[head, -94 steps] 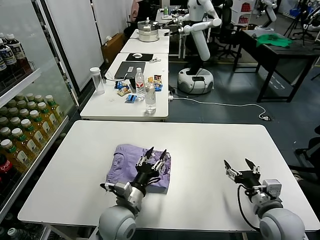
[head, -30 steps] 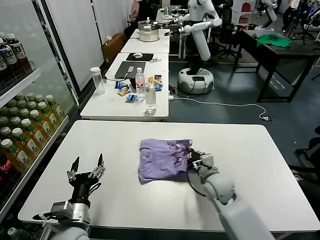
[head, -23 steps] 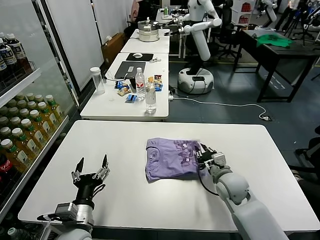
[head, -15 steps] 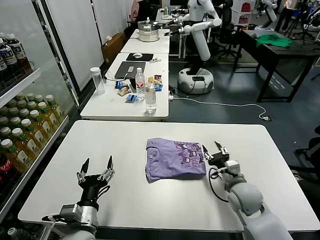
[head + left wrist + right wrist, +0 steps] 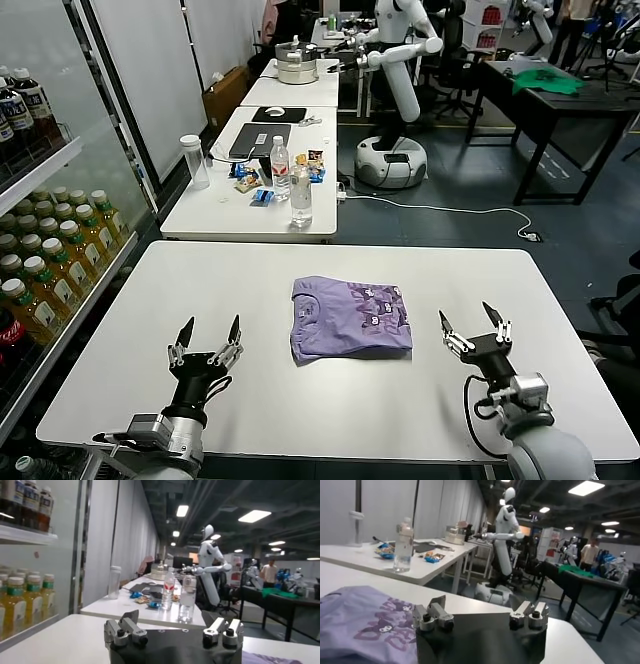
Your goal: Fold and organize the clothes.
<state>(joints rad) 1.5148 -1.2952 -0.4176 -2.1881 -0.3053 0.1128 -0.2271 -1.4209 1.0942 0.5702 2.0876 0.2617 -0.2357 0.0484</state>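
Note:
The clothes, one lavender T-shirt (image 5: 350, 318), lie folded into a small rectangle in the middle of the white table (image 5: 300, 270), pale print facing up; the shirt also shows in the right wrist view (image 5: 360, 620). My right gripper (image 5: 471, 324) stands open at the near right, apart from the shirt's right edge, with nothing between its fingers (image 5: 436, 604). At the near left my left gripper (image 5: 208, 336) is open and empty too, well clear of the shirt, its fingers (image 5: 131, 617) spread wide.
A second white table (image 5: 250, 215) behind carries water bottles (image 5: 300, 195), snacks and a laptop. A drinks shelf (image 5: 40, 260) runs along the left. Another robot (image 5: 395, 80) and a dark table with a green cloth (image 5: 545, 82) stand far back.
The folded shirt came to the table's middle, and my right gripper left its right edge and drew back to the near right. The left gripper rose slightly at the near left.

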